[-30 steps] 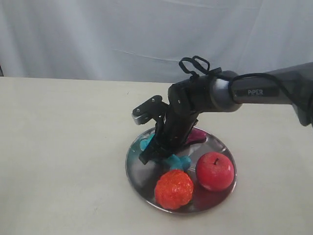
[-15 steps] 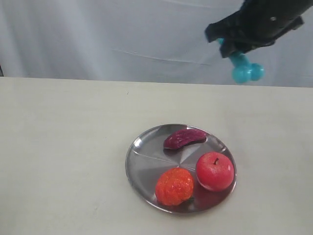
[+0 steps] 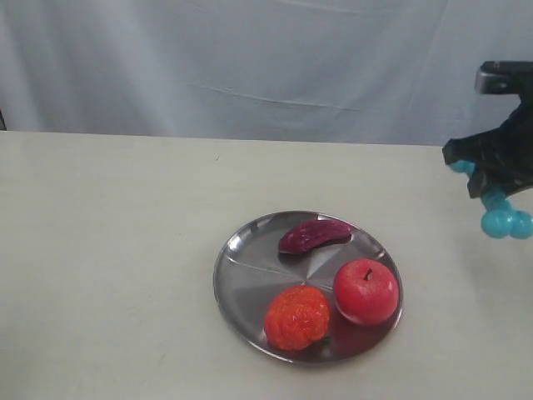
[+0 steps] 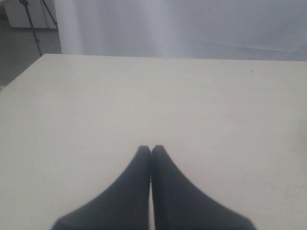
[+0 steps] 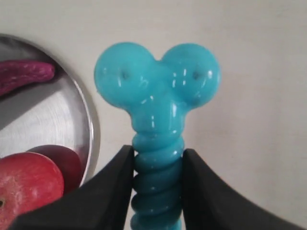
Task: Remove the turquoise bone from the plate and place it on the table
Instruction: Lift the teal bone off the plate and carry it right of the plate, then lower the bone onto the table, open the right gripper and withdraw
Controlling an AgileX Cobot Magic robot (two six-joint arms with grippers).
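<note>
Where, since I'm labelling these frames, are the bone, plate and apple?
bone (image 5: 156,103): right wrist view, neck between its knobs.
plate (image 3: 250,283): exterior view, bare floor on its left.
apple (image 3: 366,293): exterior view, middle of its red skin.

Glossy turquoise bone (image 5: 157,96): ribbed shaft, plain knobs with white glints. Matte black right claw (image 5: 157,155); the left claw (image 4: 151,149) is black too. Shiny silver plate (image 3: 250,283) with faint radial streaks. Red apple (image 3: 366,292), dark stem. Orange-red bumpy fruit (image 3: 296,318). Dark purple-maroon long pod (image 3: 314,234). Plain matte cream-beige surface (image 3: 108,250). Pale grey-white backdrop cloth (image 3: 250,58).
</note>
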